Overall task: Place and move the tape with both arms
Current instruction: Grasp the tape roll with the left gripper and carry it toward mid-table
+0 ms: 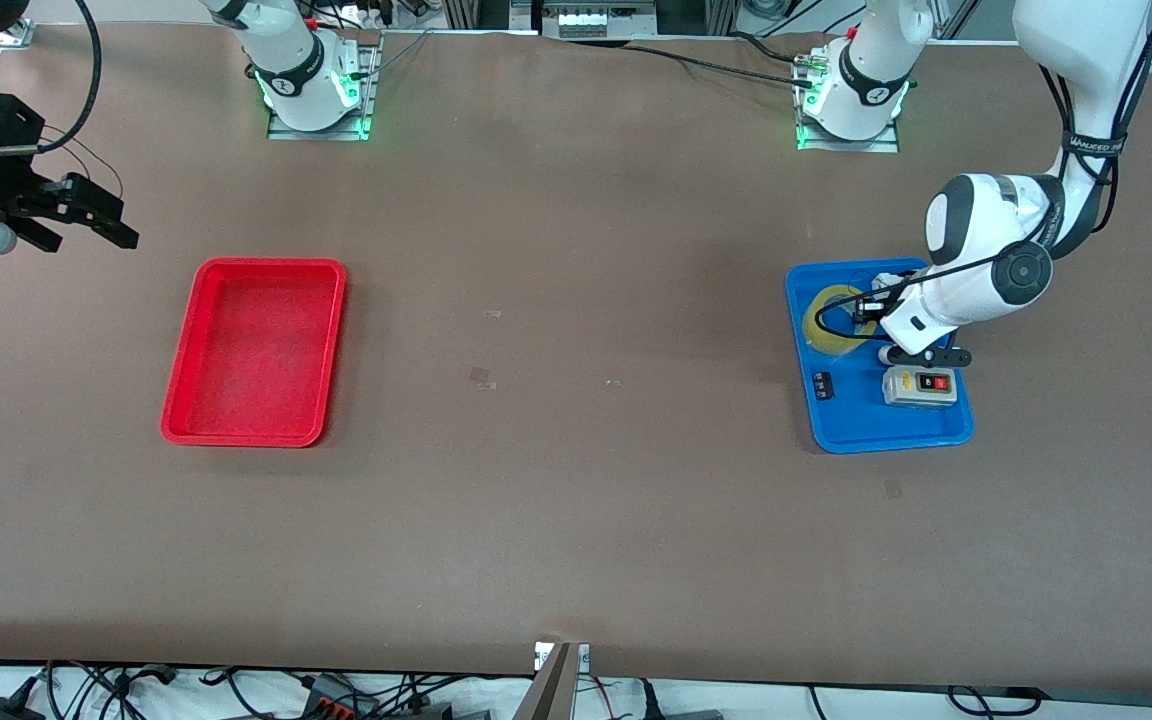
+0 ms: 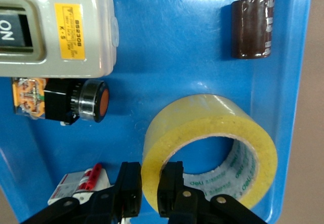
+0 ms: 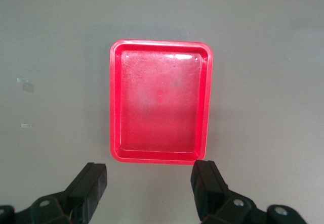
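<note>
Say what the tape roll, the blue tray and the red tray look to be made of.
Tape roll: translucent yellowish plastic film, glossy, wound on a printed core that looks like card. Blue tray: probably moulded plastic, shiny, with bright lamp reflections. Red tray: likely the same plastic, glossy but scuffed whitish on its floor.

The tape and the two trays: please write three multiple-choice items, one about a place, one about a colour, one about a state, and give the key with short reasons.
1. Where is the tape?
A. in the blue tray
B. in the red tray
C. on the bare table

2. What colour is the tray under the right hand's camera?
A. blue
B. red
C. green

3. How does the left hand stand at the tape?
A. wide open above it
B. away from it
C. fingers closed on its wall

Key: 1 A, the roll lies on blue plastic beside the switch box; 2 B, the right wrist view shows the red tray; 3 C, one finger is inside the hole, one outside.
</note>
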